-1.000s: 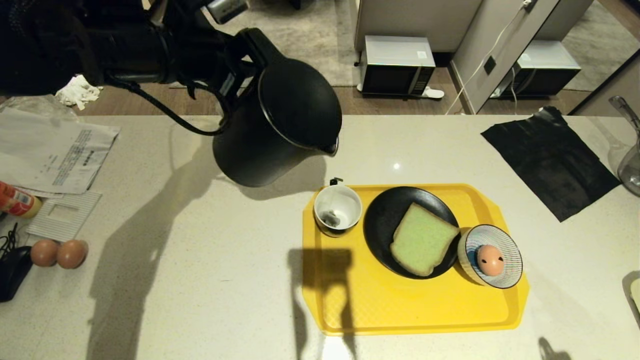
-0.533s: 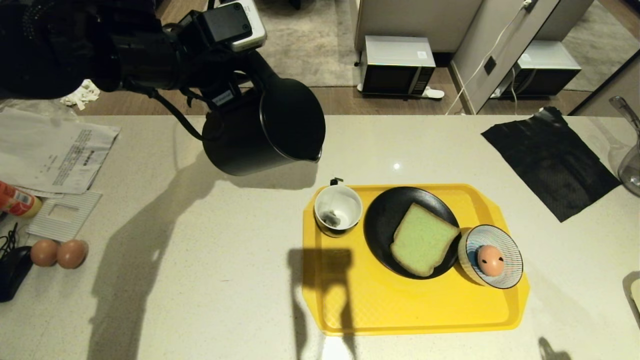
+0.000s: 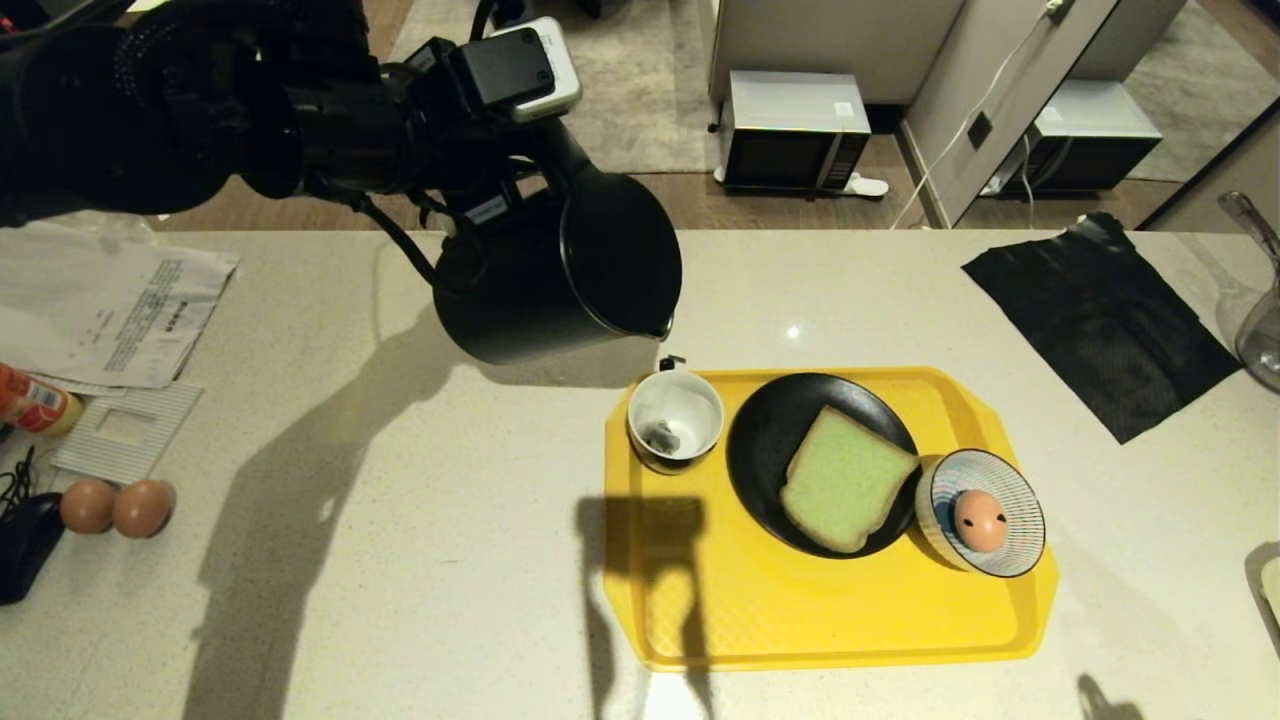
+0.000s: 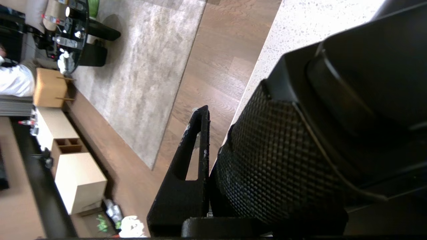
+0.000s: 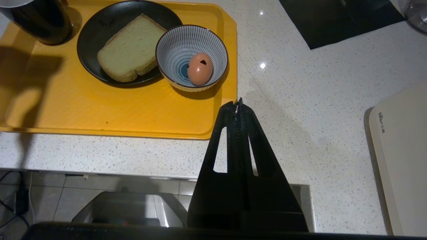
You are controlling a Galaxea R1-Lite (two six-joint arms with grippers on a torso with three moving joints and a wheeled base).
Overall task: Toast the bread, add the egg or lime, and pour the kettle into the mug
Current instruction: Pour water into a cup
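Observation:
My left gripper (image 3: 505,195) is shut on the handle (image 4: 277,160) of the black kettle (image 3: 560,270) and holds it in the air, tipped far over. The kettle's spout (image 3: 665,325) hangs just behind the far rim of the mug (image 3: 676,418), and no stream shows. The mug stands at the back left of the yellow tray (image 3: 800,620) with a tea bag inside. The greenish bread (image 3: 845,478) lies on a black plate (image 3: 770,440). The spotted egg (image 3: 980,519) sits in a striped bowl (image 3: 1020,490). The lime is out of view. My right gripper (image 5: 237,103) is shut and empty by the tray's front right corner.
Two plain brown eggs (image 3: 115,507), papers (image 3: 100,310) and a bottle (image 3: 30,400) lie at the counter's left. A black cloth (image 3: 1100,320) and a glass vessel (image 3: 1260,330) are at the back right. A white board (image 5: 400,156) lies right of my right gripper.
My left wrist has rolled and the kettle has tipped further over. Its spout has come lower, close behind the mug's rim. The right arm has not moved.

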